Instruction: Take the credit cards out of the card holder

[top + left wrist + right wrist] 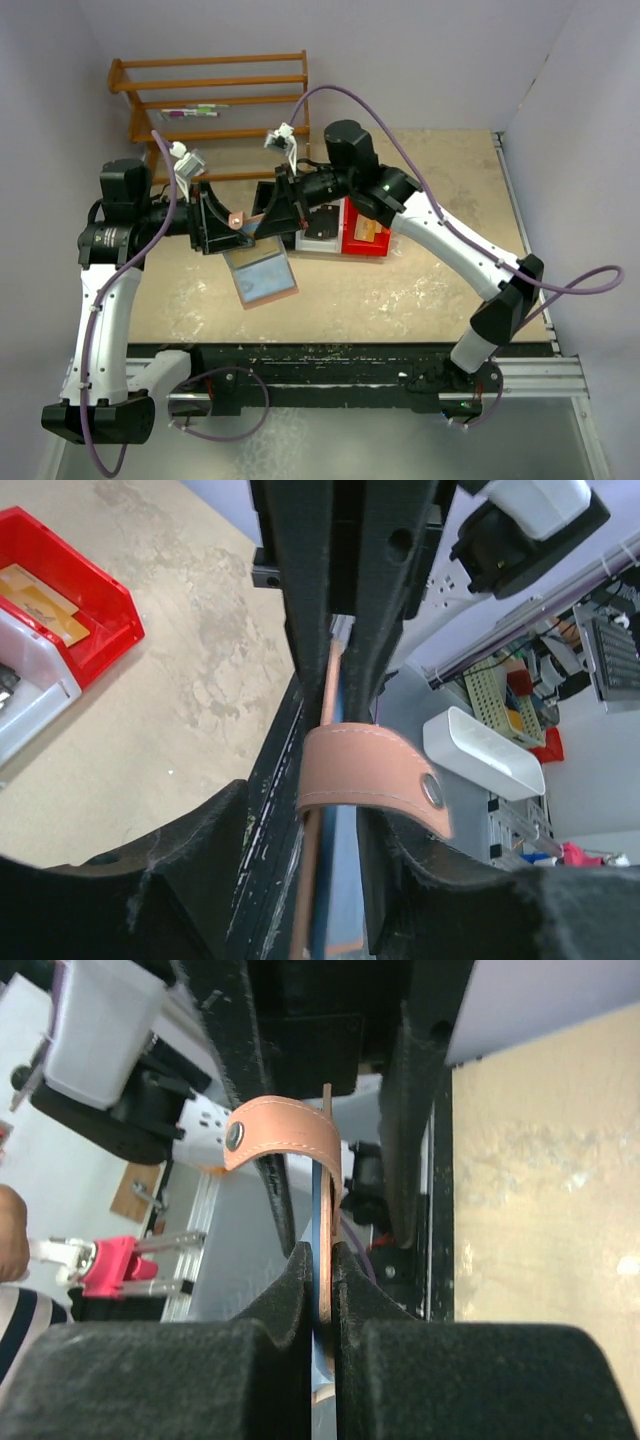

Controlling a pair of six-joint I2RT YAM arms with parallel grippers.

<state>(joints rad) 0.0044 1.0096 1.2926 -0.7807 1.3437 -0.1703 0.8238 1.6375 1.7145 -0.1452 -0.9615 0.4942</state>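
Note:
The card holder hangs open above the table, pinkish-brown outside, light blue inside, with its strap tab curled over the top edge. My right gripper is shut on the upper flap's edge. My left gripper stands open around that same flap from the other side, and a gap shows between the leather and its right finger. The two grippers face each other in the top view, the left gripper and the right gripper. One golden-yellow credit card lies in the red bin. A golden-tan card shows in the holder.
The red bin and a white bin sit side by side on the tan table under my right arm. A wooden rack stands at the back left. Grey walls close the back and right sides.

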